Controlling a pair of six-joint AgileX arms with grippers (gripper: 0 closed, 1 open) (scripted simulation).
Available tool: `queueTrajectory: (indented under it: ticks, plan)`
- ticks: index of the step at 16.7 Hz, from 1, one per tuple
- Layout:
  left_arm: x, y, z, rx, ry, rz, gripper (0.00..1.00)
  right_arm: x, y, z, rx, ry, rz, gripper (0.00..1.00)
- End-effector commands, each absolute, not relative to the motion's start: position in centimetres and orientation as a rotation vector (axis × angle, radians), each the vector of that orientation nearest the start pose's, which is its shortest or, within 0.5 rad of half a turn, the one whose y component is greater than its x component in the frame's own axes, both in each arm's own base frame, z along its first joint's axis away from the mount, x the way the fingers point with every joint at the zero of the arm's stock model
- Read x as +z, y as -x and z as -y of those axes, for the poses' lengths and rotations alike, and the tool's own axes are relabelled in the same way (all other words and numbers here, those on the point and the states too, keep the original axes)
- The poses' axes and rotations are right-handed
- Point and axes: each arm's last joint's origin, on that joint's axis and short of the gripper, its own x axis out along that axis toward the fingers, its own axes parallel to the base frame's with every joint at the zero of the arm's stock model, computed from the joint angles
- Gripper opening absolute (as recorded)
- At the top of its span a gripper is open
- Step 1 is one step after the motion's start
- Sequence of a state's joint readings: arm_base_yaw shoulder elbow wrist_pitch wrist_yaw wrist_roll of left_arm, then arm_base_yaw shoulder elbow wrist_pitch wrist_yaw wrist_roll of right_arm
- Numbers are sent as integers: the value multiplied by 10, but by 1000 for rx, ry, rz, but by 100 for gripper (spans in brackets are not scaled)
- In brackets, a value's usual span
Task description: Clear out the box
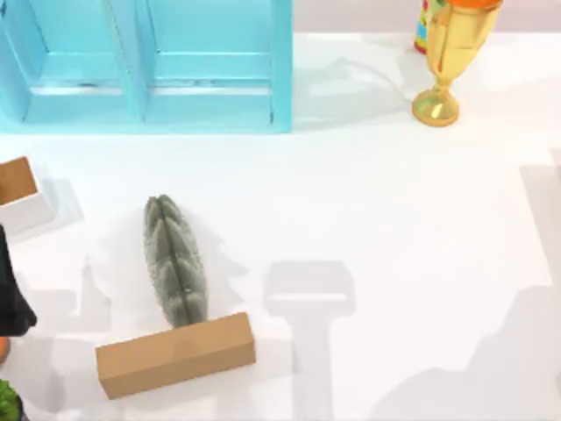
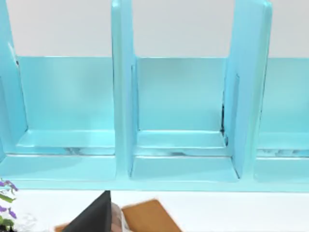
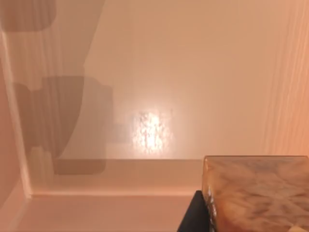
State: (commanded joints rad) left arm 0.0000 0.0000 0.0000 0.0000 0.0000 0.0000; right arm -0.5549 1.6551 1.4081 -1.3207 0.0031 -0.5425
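Observation:
A small white box (image 1: 19, 195) with a brown inside sits at the table's left edge; its brown face (image 2: 150, 216) also shows in the left wrist view. My left arm (image 1: 10, 298) is a black shape at the left edge, just in front of the box. One dark finger (image 2: 94, 218) of the left gripper shows close to the box. In the right wrist view a marbled tan block (image 3: 256, 193) lies against a dark finger (image 3: 194, 216) of the right gripper, over a pale surface with a low ledge.
A turquoise shelf unit (image 1: 149, 66) spans the back left. A gold trophy (image 1: 443, 61) stands at the back right. A grey-green ribbed cactus-like thing (image 1: 173, 260) lies left of centre, touching a brown cardboard block (image 1: 175, 354). A green plant (image 1: 7, 399) is at the front left corner.

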Motion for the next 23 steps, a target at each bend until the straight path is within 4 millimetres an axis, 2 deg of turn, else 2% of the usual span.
queueTrajectory:
  ticks: [6, 9, 11, 13, 15, 17, 19, 21, 23]
  plan:
    - [160, -106, 1, 0, 0, 0, 100, 260, -262, 153, -11, -3, -1564, 0]
    - [160, -106, 1, 0, 0, 0, 100, 252, -284, 130, -13, 14, -1523, 0]
    - [160, -106, 1, 0, 0, 0, 100, 244, -305, 98, 2, 33, -1487, 0]
    - [160, -106, 1, 0, 0, 0, 100, 236, -321, 55, 30, 48, -1453, 0]
    - [160, -106, 1, 0, 0, 0, 100, 226, -329, 9, 62, 52, -1431, 0]
    - [160, -106, 1, 0, 0, 0, 100, 217, -326, -35, 86, 47, -1427, 0]
    - [160, -106, 1, 0, 0, 0, 100, 205, -316, -69, 92, 37, -1450, 0]
    - [160, -106, 1, 0, 0, 0, 100, 191, -303, -89, 69, 21, -1494, 0]
    - [160, -106, 1, 0, 0, 0, 100, 179, -291, -97, 28, 5, -1539, 0]
